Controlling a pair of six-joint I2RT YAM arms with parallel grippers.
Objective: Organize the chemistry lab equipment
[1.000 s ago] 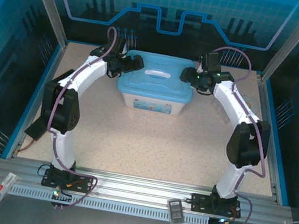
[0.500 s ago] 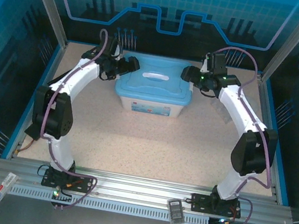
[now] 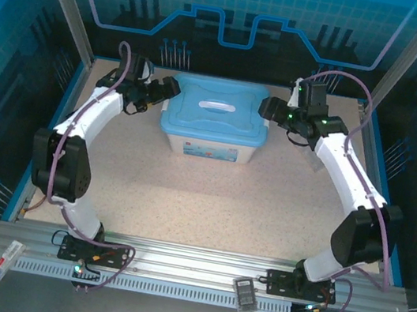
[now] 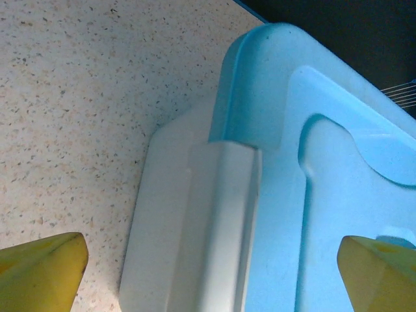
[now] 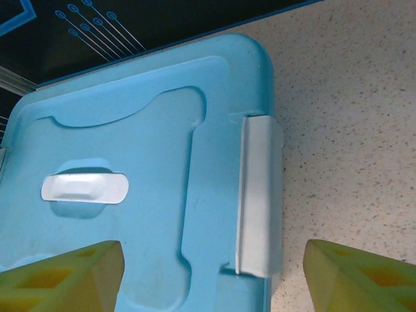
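Observation:
The chemistry lab equipment is hidden from view. A storage box with a light blue lid [image 3: 215,113] stands at the back middle of the table, its lid on. My left gripper [image 3: 167,88] hovers open by the box's left end, its yellow fingers either side of the white side latch [image 4: 214,214] and lid corner [image 4: 273,84], touching neither; the gripper [image 4: 209,260] holds nothing. My right gripper [image 3: 269,107] stands open at the box's right end. Its fingers [image 5: 71,273] straddle the right white latch [image 5: 260,195] with clear gaps; the gripper [image 5: 213,260] is empty. The white lid handle [image 5: 84,187] lies flat.
Speckled beige tabletop [image 3: 210,196] stretches in front of the box. Blue-edged walls and metal posts [image 3: 66,0] ring the table. On the front rail lie a clear packet [image 3: 2,262] at the left and a small grey device [image 3: 244,294].
Both arms have swung outward, the left gripper leftward and the right gripper rightward, away from the box ends. The right jaws have widened. The box stays put.

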